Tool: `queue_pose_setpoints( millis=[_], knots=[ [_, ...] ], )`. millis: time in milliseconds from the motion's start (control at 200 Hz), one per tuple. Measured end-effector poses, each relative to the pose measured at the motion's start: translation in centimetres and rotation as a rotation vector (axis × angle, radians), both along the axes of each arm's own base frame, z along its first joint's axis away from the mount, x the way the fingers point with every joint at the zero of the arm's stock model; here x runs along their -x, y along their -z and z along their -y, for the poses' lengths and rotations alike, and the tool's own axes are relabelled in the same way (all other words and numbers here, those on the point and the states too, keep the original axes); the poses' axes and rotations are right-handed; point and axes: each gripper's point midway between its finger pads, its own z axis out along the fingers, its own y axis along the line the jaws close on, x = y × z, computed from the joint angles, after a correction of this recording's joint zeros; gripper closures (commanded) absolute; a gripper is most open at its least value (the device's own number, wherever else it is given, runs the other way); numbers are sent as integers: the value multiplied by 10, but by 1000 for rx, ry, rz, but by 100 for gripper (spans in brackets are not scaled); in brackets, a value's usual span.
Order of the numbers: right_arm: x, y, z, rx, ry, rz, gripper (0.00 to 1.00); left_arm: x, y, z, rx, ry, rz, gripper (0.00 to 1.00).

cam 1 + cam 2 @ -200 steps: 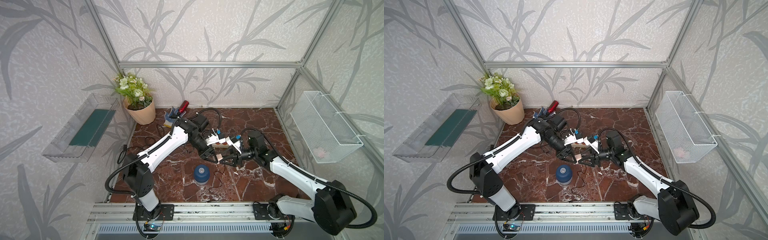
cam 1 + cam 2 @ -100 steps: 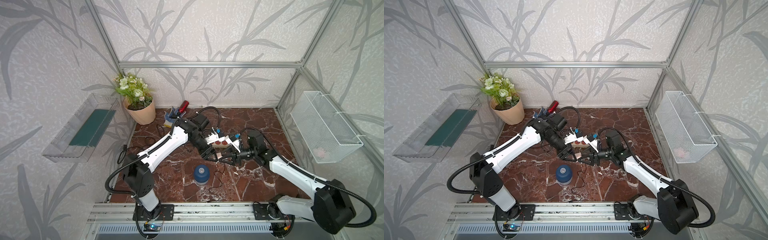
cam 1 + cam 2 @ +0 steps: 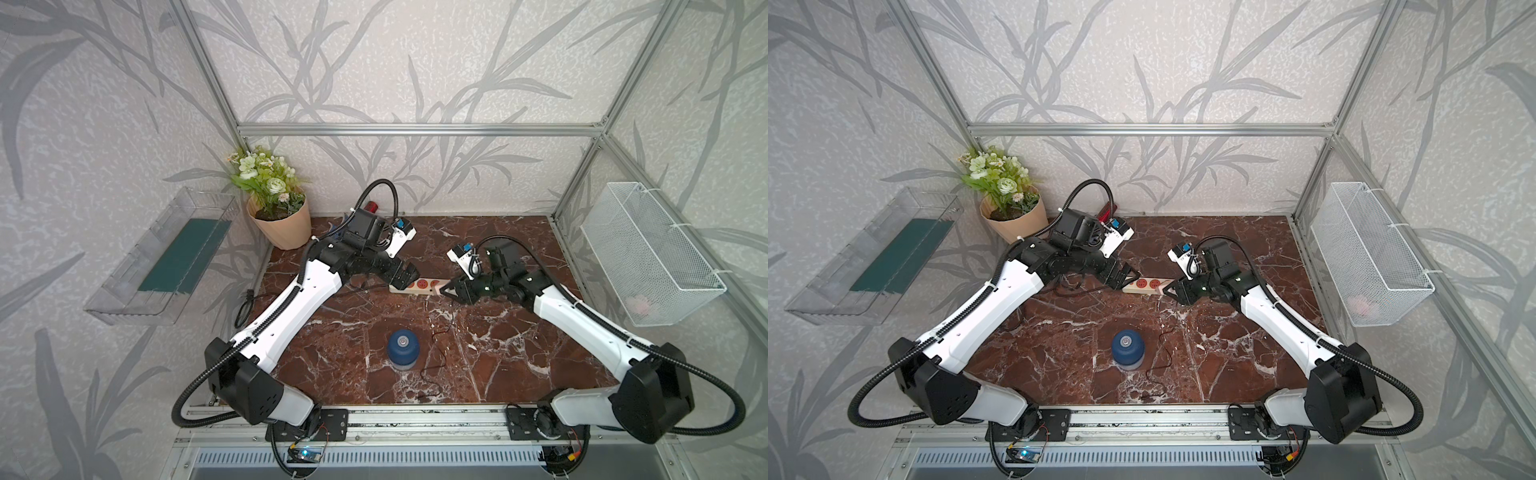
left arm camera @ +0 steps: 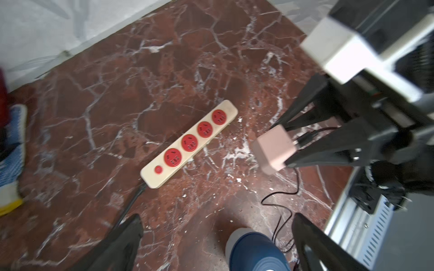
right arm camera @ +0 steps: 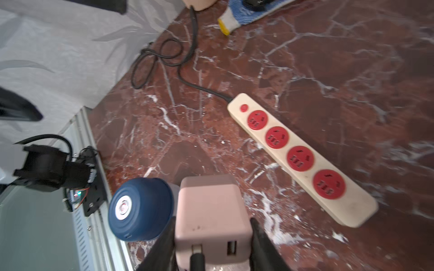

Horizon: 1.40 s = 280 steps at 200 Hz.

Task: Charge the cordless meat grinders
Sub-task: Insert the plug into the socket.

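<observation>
Cordless meat grinder [image 3: 402, 348] upright on tabletop [image 3: 498, 357], front centre, near front rail, well apart from both arms. Thin black cable [image 4: 281, 193] lies just beside it; whether it is plugged into grinder, cannot tell. Cream power strip [image 3: 419, 286], four red sockets, flat mid-tabletop. Left jaws spread wide, gripping nothing, over strip's cord end. Right jaws clamped on pink charger block [image 5: 211, 211], cable plugged into it, near strip's other end, apart from it.
</observation>
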Motion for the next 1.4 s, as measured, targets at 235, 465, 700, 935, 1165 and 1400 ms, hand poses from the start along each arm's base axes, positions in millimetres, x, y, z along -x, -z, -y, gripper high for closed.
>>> queue_pose_setpoints(
  millis=[235,465,700,935,1165,1400],
  knots=[
    [-33,-1,16,183,133,-83,85,-54,57,-13,-153,-203,-63,17],
    [-58,26,32,388,208,-187,88,-95,97,-6,-159,-316,-57,67],
    [-67,76,42,511,241,-320,89,-116,123,15,-55,-342,-45,71],
    [-84,92,46,545,288,-356,90,-124,169,30,-7,-340,-86,70],
    [-92,97,47,546,332,-374,90,-130,177,40,35,-336,-82,69],
    [-91,98,44,534,363,-392,89,-128,186,46,51,-338,-80,70]
  ],
)
